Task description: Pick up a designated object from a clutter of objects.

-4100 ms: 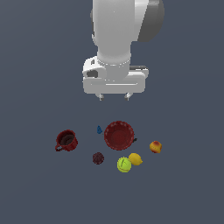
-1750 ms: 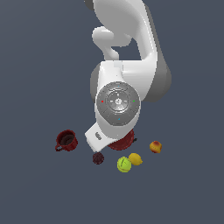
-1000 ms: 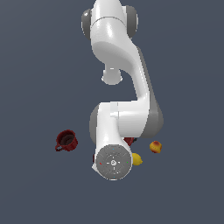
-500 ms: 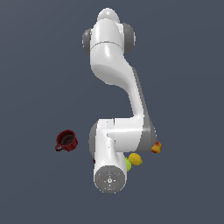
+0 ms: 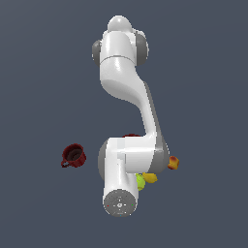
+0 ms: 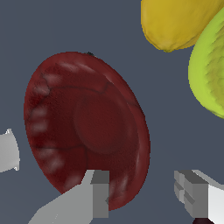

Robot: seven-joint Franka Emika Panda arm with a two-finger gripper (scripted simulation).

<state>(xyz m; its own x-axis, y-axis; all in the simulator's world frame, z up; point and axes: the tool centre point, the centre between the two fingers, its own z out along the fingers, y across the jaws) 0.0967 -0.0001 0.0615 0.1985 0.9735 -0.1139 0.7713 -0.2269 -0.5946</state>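
Observation:
The dark red bowl [image 6: 87,127] with a scalloped rim fills the middle of the wrist view. My gripper [image 6: 144,192] is open and straddles its rim: one finger [image 6: 97,192] lies over the bowl's inside, the other [image 6: 192,192] outside it. Nothing is clamped. In the exterior view my arm [image 5: 128,160] covers the bowl except a thin dark red sliver [image 5: 131,136], and the gripper itself is hidden under the arm.
A lemon [image 6: 175,22] and a green tennis ball [image 6: 210,70] lie close beside the bowl. The exterior view shows the lemon [image 5: 150,178], the tennis ball [image 5: 141,182], a peach [image 5: 173,162] at the exterior view's right, and a red mug [image 5: 74,155] at its left.
The arm has swung forward and folded down over the clutter, now covering the bowl, the maroon ball and most of the tennis ball. The objects have not moved.

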